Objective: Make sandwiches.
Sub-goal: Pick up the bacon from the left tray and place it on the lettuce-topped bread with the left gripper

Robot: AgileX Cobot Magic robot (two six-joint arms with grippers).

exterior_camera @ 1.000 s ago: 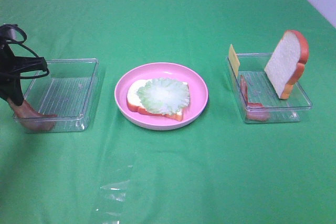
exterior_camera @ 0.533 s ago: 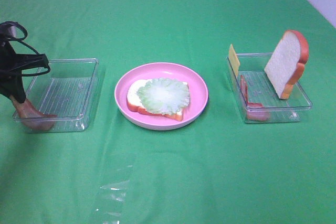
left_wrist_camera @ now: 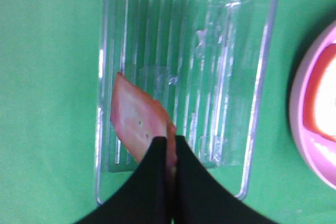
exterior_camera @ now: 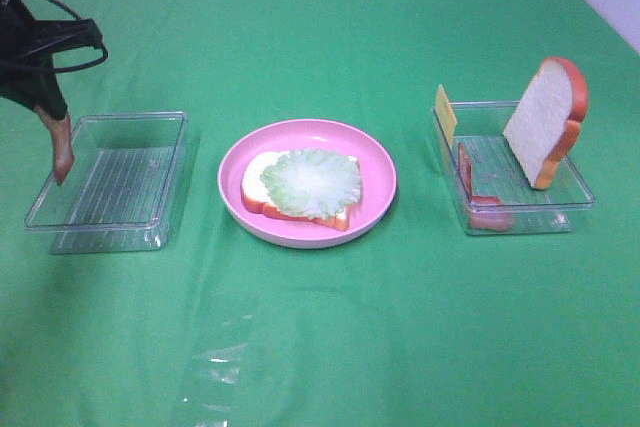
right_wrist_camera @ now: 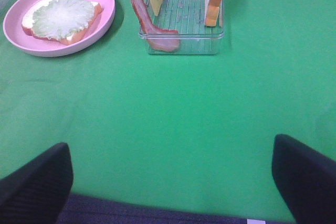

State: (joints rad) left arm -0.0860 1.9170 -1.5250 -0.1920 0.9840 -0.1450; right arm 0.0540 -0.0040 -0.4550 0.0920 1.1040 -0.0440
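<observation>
Left fingers (left_wrist_camera: 153,182) pinching bacon strip (left_wrist_camera: 137,124), dangling over clear tray (exterior_camera: 130,115) at pink plate's (exterior_camera: 382,169) nine o'clock; right fingers (right_wrist_camera: 37,187) spread wide.

You have open cloth (exterior_camera: 320,347) in front of everything, and gaps on either side of the plate (exterior_camera: 300,127). Bacon (exterior_camera: 62,152) hangs above the left tray (exterior_camera: 130,182) at its outer edge. Upright bread (exterior_camera: 540,122) and cheese (exterior_camera: 445,113) rise from the right tray (exterior_camera: 520,217).
</observation>
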